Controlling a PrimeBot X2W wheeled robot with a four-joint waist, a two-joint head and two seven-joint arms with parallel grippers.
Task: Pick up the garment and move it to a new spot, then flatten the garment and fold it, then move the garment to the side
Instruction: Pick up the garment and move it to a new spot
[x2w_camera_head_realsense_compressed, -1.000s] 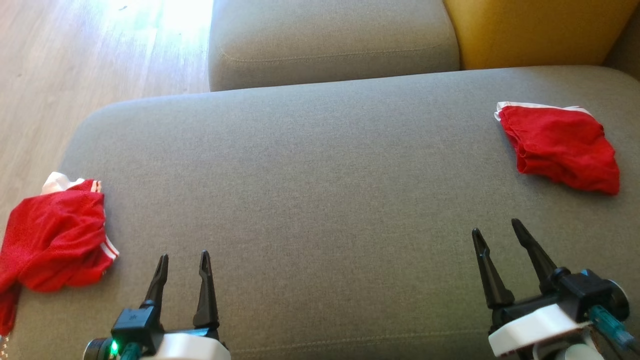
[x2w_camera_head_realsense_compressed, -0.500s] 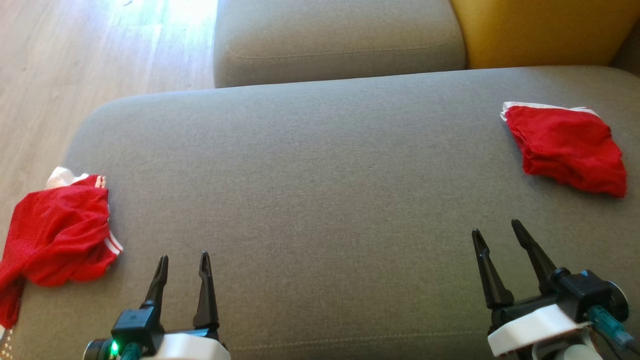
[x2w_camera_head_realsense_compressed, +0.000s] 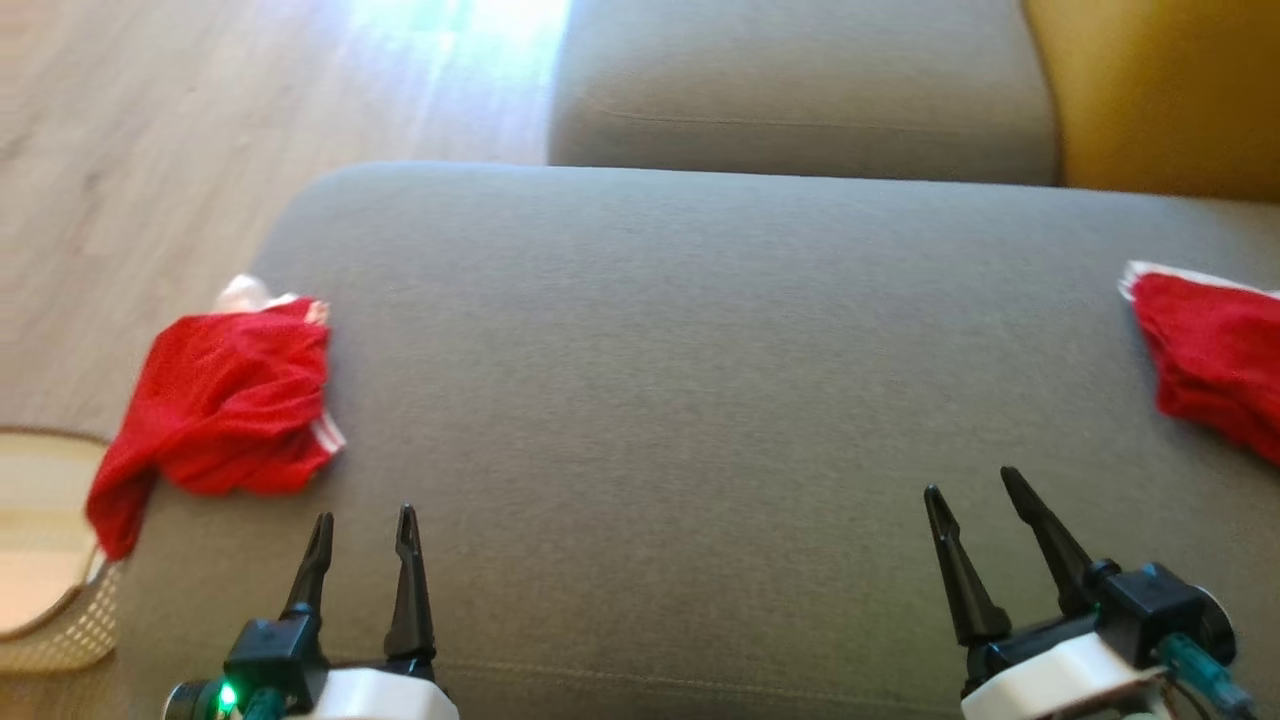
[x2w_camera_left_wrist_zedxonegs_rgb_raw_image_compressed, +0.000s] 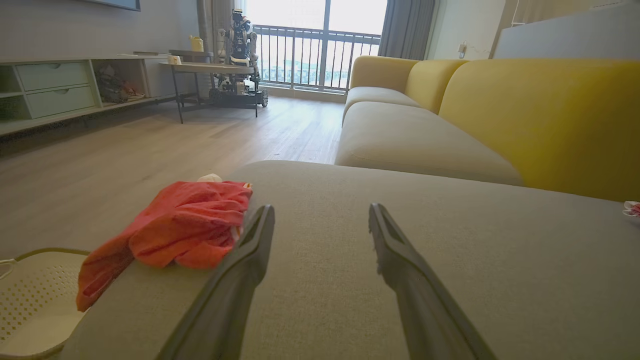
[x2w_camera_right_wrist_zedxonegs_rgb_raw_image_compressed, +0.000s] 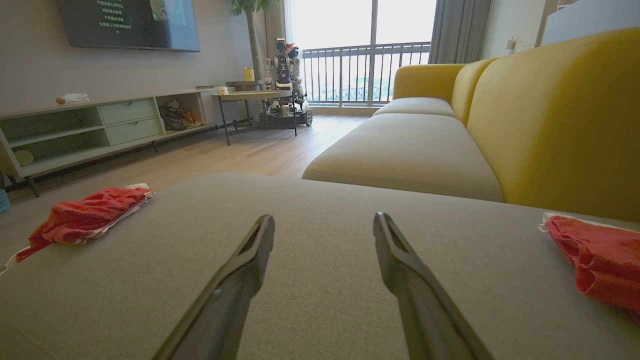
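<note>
The wide grey sofa cushion (x2w_camera_head_realsense_compressed: 650, 350) is taking up most of the head view, with a second grey seat (x2w_camera_head_realsense_compressed: 800, 90) and a yellow backrest (x2w_camera_head_realsense_compressed: 1170, 90) lying beyond it and pale wooden floor (x2w_camera_head_realsense_compressed: 150, 130) running along the left. The crumpled red garment (x2w_camera_head_realsense_compressed: 225, 405) is sitting at the cushion's left edge, one end drooping over the side above a perforated cream basket (x2w_camera_head_realsense_compressed: 60, 630) on the floor. A folded red garment (x2w_camera_head_realsense_compressed: 1215, 360) is resting well apart from it at the far right of the cushion, white trim showing along its far edge. The left gripper (x2w_camera_head_realsense_compressed: 364, 516) is hovering over the cushion's near edge, near the crumpled garment, fingers spread and holding nothing. The right gripper (x2w_camera_head_realsense_compressed: 970, 482) is hanging likewise at the near right, fingers parted and empty.
</note>
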